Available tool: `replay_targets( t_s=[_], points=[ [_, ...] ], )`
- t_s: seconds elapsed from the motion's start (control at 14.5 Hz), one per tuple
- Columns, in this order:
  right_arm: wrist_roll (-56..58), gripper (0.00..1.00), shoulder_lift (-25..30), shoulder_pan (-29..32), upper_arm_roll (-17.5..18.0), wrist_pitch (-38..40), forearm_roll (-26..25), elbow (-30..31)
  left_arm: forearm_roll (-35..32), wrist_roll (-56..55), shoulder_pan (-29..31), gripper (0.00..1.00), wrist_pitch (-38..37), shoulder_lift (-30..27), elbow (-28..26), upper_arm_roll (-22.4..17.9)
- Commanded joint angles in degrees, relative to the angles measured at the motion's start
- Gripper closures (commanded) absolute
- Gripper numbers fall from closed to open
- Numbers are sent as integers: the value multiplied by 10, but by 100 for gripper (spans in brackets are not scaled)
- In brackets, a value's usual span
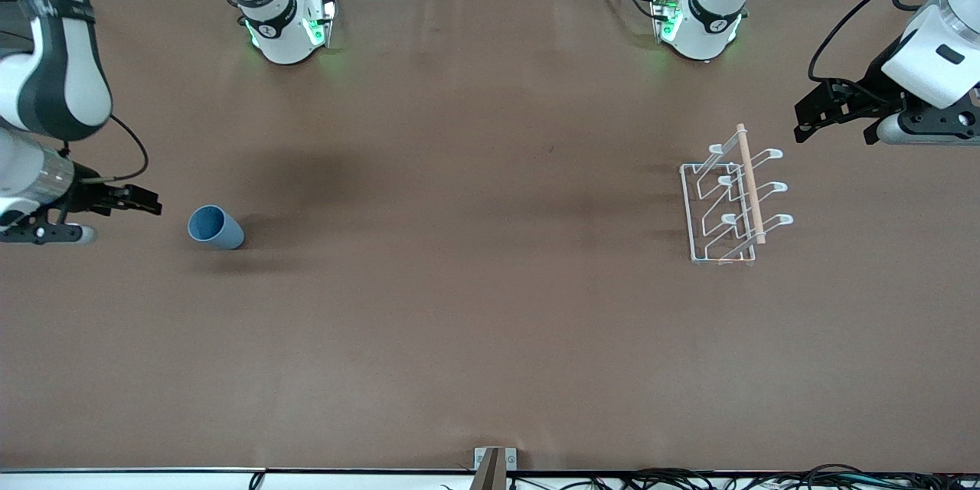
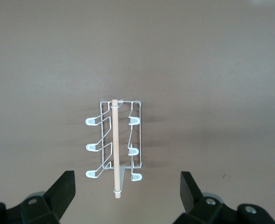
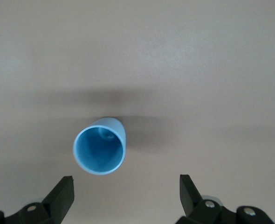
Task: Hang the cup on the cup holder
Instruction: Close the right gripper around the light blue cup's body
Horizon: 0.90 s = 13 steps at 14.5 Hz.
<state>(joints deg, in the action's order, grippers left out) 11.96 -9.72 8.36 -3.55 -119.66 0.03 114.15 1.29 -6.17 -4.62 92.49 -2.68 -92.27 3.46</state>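
The light-blue cup (image 1: 215, 227) stands mouth up on the brown table toward the right arm's end; in the right wrist view I look down into the cup (image 3: 100, 145). My right gripper (image 1: 149, 203) (image 3: 127, 191) hangs open and empty over the table just beside it. The white wire cup holder (image 1: 749, 184) with its wooden rod on top stands toward the left arm's end, its prongs bare. My left gripper (image 1: 834, 130) (image 2: 127, 189) hovers open and empty over the table beside the cup holder (image 2: 115, 149), near one end of the rod.
Both arm bases (image 1: 287, 23) (image 1: 700, 19) stand along the table's edge farthest from the front camera. A small metal bracket (image 1: 494, 463) and cables (image 1: 689, 481) lie at the nearest edge. A wide stretch of bare brown table (image 1: 475, 230) separates cup and holder.
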Motion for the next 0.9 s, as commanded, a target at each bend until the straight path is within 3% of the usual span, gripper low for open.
replay_targets(
  t_s=[0.0, 0.55, 0.69, 0.83],
  points=[
    [9, 0, -14, 5, 7, -107, -1, 74, -6, 1, -2, 1, 0, -7, -5, 1],
    [16, 2, -95, -1, 7, -201, 1, 86, -6, 2, -1, 1, 0, -5, -5, 1],
    [16, 16, -98, -2, 8, -202, 1, 86, -7, 2, -1, 1, 0, -4, -5, 1],
    [10, 36, -98, -4, 9, -196, 1, 87, -7, 2, -1, 1, 0, -1, -5, 1]
  ],
)
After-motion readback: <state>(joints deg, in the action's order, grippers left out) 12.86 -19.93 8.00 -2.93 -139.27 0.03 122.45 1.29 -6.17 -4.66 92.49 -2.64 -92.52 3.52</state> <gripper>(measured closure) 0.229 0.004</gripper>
